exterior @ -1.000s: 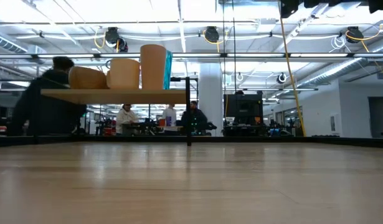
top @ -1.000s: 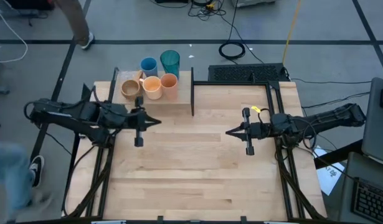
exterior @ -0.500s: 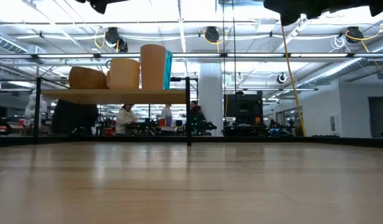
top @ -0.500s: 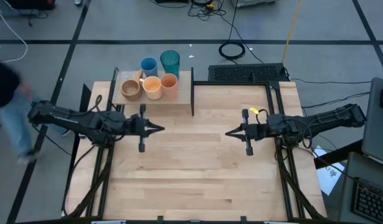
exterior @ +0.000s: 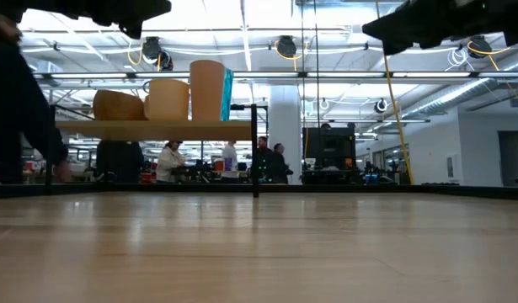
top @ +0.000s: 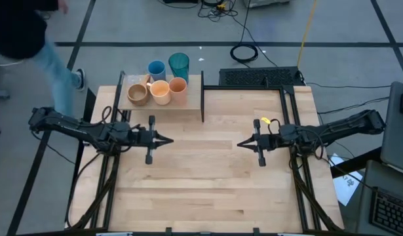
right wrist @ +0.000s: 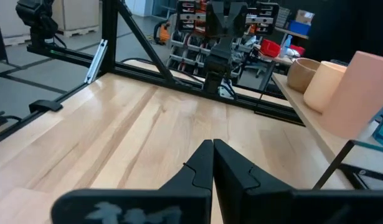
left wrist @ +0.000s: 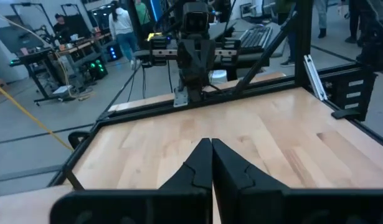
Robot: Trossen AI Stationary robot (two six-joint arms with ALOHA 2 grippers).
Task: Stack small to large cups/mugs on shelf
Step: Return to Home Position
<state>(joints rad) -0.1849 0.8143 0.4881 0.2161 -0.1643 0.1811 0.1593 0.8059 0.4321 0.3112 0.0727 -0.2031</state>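
Note:
The shelf (top: 188,105) stands at the table's far left, a light-wood board in a black frame. On it stand a tan handled mug (top: 137,94), a peach-orange mug (top: 160,92), an orange cup (top: 177,86), a blue cup (top: 156,69) and a tall teal tumbler (top: 179,64), each on its base. The low view shows the tan mug (exterior: 117,105), the peach mug (exterior: 168,99) and the orange cup (exterior: 207,90). My left gripper (top: 171,139) is shut and empty above the table's left middle. My right gripper (top: 240,142) is shut and empty above the right middle.
A black frame (top: 283,98) borders the table's far right part. The bare light-wood tabletop (top: 201,183) spreads between and in front of the arms. A person (top: 31,39) walks on the floor beyond the table's far left corner. People and desks show in the room behind.
My left gripper has moved a little toward the table's near edge, away from the shelf, staying shut. My right gripper has shifted slightly toward the near edge. The cups have stayed in place. A person has walked around the table's left side.

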